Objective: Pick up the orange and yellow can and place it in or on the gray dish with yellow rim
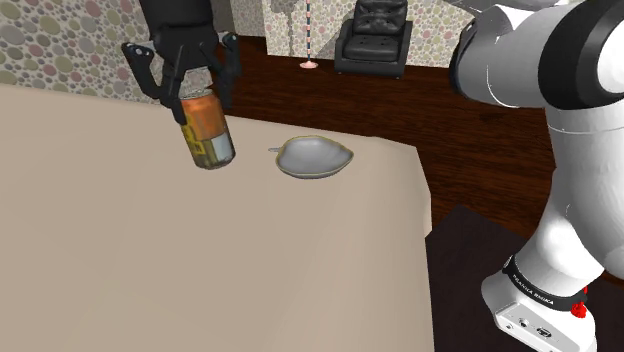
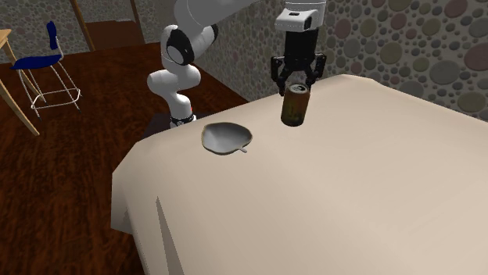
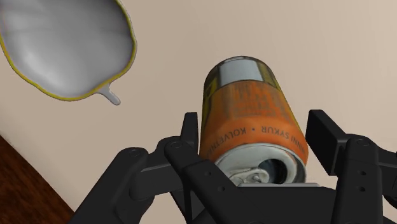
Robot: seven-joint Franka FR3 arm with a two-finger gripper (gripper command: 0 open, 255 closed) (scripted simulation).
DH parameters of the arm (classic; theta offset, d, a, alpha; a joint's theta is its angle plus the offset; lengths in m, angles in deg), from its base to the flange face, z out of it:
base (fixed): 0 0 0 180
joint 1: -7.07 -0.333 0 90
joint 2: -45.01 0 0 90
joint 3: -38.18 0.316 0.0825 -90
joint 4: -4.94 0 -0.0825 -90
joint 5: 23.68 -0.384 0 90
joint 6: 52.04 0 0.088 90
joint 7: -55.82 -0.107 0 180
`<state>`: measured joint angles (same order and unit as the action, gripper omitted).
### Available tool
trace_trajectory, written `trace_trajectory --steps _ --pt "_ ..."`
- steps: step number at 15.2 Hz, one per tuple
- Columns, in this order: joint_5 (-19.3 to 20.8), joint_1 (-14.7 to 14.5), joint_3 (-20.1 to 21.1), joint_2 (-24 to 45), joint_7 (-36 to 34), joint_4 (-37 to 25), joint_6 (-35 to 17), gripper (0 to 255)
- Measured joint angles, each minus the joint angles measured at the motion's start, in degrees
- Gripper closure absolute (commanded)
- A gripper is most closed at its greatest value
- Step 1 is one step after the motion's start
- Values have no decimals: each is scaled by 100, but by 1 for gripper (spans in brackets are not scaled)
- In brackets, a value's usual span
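Note:
The orange and yellow can (image 1: 205,130) has a silver band at its base and sits leaning a little on the beige tabletop. My gripper (image 1: 200,100) comes down over its top, and the two black fingers (image 3: 189,130) stand open at its sides, not yet shut on it. I cannot tell whether its base still touches the table. In the wrist view the can (image 3: 251,114) runs away from the palm, pull-tab end nearest. The gray dish with a yellow rim (image 1: 315,157) lies empty about a can's height away, toward the shoulder view's right; the dish (image 2: 225,138) is left of the can (image 2: 296,105) in the second exterior view.
The beige table (image 1: 150,260) ends just beyond the dish, with dark wood floor (image 1: 470,150) below. A black armchair (image 1: 373,40) and a floor lamp (image 1: 308,35) stand by the patterned wall. A blue chair (image 2: 43,58) stands far off.

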<state>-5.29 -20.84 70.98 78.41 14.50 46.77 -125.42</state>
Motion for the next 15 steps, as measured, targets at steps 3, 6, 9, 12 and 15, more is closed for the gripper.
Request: trace_trajectory --steps 3,6,9,12,15 --pt "-397 748 151 -816 179 1219 -429 255" --pt "-901 1488 185 -1697 532 2402 -816 255" --pt "-1218 1934 97 -2208 955 2847 -833 255" --pt "-1641 2393 -83 -2913 1461 3613 -1007 255" --pt "-1957 2721 -345 -3482 1991 4168 -1069 255"
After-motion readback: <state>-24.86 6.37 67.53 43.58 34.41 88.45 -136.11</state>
